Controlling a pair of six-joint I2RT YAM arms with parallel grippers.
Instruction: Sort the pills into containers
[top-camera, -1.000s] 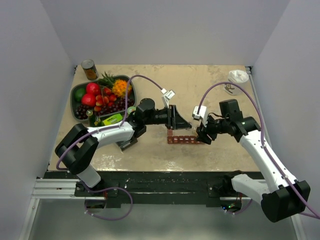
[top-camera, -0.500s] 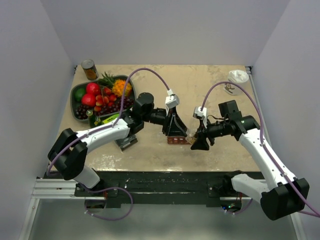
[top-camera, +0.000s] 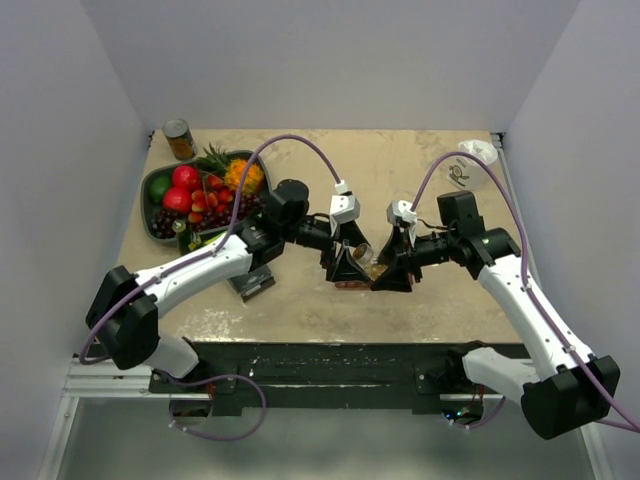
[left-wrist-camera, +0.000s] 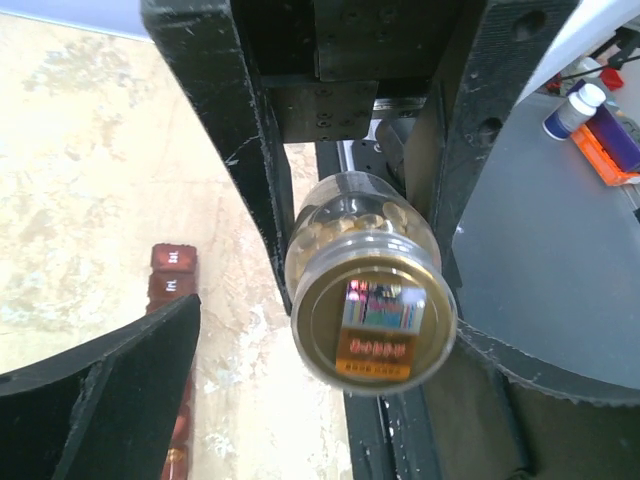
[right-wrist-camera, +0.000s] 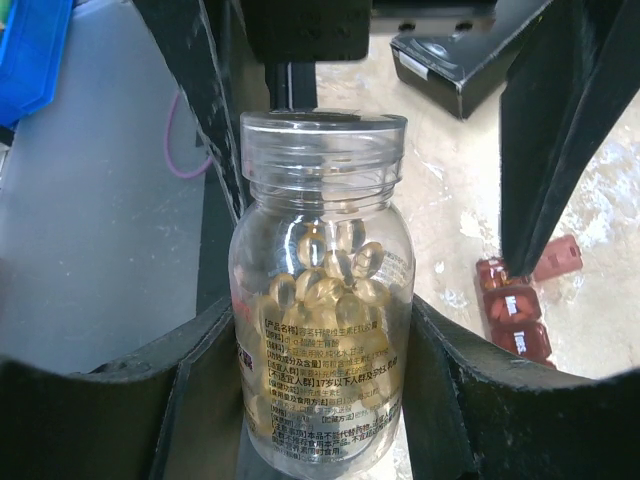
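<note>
A clear bottle (right-wrist-camera: 320, 330) with its cap on holds the golden pills (right-wrist-camera: 335, 275). My right gripper (right-wrist-camera: 320, 305) is shut on its body, with the capped end pointing away past the fingertips. In the top view the bottle (top-camera: 364, 262) hangs between both grippers at mid-table. My left gripper (left-wrist-camera: 330, 325) stands open, its fingers wide of the bottle (left-wrist-camera: 370, 300) and not touching it. The containers, a dark red strip (left-wrist-camera: 170, 285), lie on the table below and also show in the right wrist view (right-wrist-camera: 515, 315). From above, the left gripper (top-camera: 347, 262) and right gripper (top-camera: 388, 272) hide most of the containers.
A grey fruit bowl (top-camera: 152, 192) sits at the back left with a tin can (top-camera: 179, 139) behind it. A black box (top-camera: 256, 284) lies by the left arm. A white object (top-camera: 477, 152) rests at the back right corner.
Both grippers have come together over the red strip, the right one bringing the bottle along. The left jaws have spread wide.
</note>
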